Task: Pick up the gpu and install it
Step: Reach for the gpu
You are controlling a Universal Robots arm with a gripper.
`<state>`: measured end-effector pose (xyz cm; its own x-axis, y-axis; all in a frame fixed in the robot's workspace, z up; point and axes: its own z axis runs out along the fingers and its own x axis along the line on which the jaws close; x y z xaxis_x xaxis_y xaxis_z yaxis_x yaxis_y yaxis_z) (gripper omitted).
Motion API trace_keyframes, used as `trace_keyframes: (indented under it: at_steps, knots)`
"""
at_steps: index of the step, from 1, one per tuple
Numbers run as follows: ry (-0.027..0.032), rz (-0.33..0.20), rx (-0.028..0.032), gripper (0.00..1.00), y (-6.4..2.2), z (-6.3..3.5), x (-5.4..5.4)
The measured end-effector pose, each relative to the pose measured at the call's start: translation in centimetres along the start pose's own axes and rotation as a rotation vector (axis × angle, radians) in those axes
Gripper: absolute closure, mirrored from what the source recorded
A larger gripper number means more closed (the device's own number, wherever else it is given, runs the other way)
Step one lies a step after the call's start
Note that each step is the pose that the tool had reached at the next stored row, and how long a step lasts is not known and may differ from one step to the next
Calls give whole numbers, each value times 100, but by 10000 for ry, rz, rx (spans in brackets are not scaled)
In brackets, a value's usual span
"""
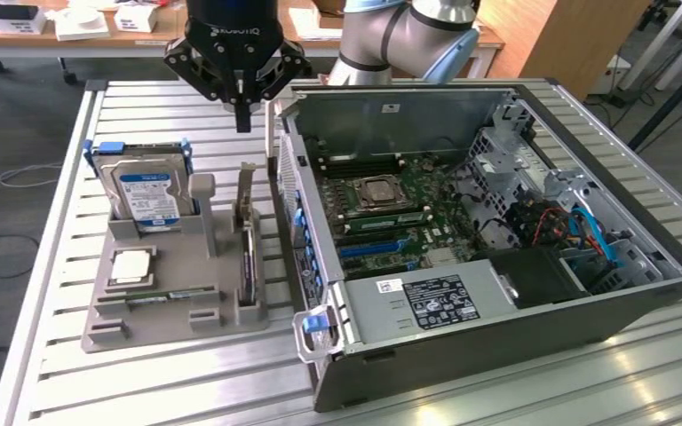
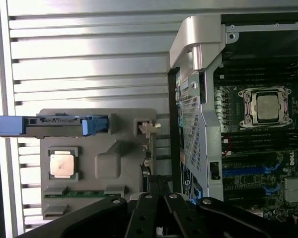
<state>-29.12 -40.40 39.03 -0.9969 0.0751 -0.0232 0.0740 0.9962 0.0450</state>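
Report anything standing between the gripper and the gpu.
Nothing visible does. The shut gripper hangs in open air above the gpu, which stands on edge in the gray tray. The computer case has its side wall close beside the gpu, not over it.

The black end effector, hanging by the back corner of the open grey metal computer case, bore pale lettering reading "ROBOTIQ". Inside the case, the green motherboard carried white letters that looked like "DELL". The black-and-white sticker on the case's silver power supply and the blue-and-white label on the silver hard drive beside the case held print too small to read.
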Motion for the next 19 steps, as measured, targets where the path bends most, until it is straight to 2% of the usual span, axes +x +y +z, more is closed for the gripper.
trace_keyframes:
  at_steps: [19]
  knots:
    - [-1,1,-1,89,-208,-8,-14]
